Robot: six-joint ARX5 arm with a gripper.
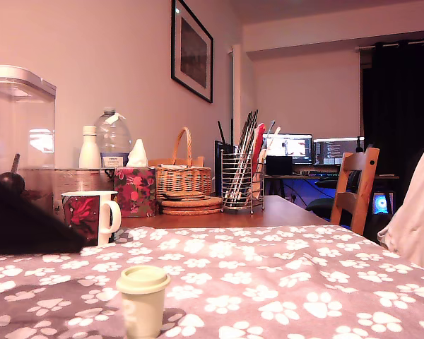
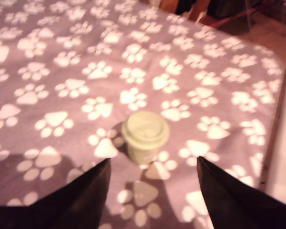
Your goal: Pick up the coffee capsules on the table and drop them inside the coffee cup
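So we've got one small pale cream plastic coffee capsule [image 1: 142, 299] with a flanged rim standing flange-up on the purple-grey blanket with white paw prints [image 1: 283, 282] that covers the table. In the exterior view it sits close to the camera, low and a bit to that view's left of centre. We only see this one pod in either view.

From the wrist view, our black gripper [image 2: 152, 191] has its two fingers [image 2: 81, 200] spread wide apart with nothing between them. The cream capsule [image 2: 145, 134] sits just ahead of the gap, roughly centred between the tips, not touching either finger. That view is a little blurry, so we can't make out fine detail on the pod.

The ceramic coffee cup with the dark red-and-black floral print and white handle [image 1: 92, 215] stands upright further back on the exterior view's left, well apart from the capsule. A dark shape that looks like part of our arm [image 1: 21, 226] cuts across that view's left edge and hides some of the cup.

Behind the mug we can see a floral-print tissue box [image 1: 134, 191], a wicker basket with a handle [image 1: 182, 178], a wire utensil holder [image 1: 240, 183], a clear plastic container [image 1: 18, 120] and a wooden chair [image 1: 357, 187] off to that view's right.
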